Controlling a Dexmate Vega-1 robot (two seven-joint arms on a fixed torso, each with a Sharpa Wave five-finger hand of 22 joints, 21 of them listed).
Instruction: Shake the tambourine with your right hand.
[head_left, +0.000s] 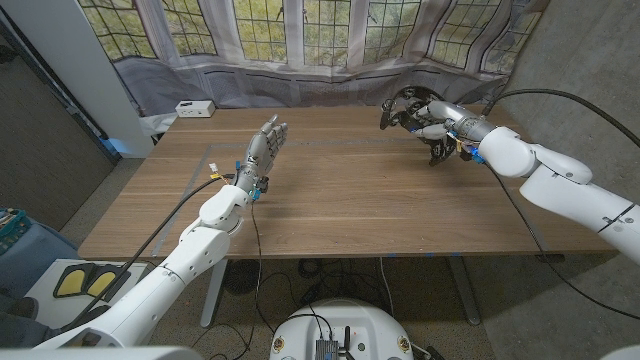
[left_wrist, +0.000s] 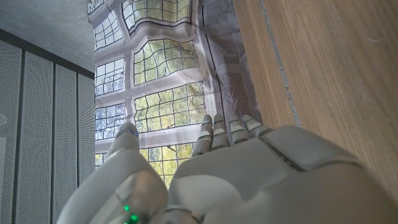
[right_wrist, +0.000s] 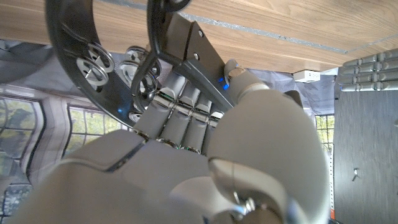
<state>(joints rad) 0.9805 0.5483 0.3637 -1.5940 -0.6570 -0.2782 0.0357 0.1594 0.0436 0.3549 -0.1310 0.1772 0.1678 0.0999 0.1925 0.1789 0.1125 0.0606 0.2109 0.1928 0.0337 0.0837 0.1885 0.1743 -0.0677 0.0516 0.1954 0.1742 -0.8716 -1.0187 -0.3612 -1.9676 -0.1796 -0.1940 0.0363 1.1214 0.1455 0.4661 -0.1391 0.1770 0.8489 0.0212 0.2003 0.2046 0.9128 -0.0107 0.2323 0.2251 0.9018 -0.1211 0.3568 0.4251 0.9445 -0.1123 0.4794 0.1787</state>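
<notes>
Right wrist view. The right hand, grey and white with segmented metal fingers, gripped the black ring-shaped plastic tambourine by its handle bar. The fingers were curled around the flat black handle bar of the tambourine. Paired silver metal jingles sat in the frame's slots, just beside the fingertips. The brown wooden table lay close behind the tambourine; contact between the two could not be determined. A small white box rested on the table, well apart from the tambourine. A printed window backdrop hung beyond the tambourine.
</notes>
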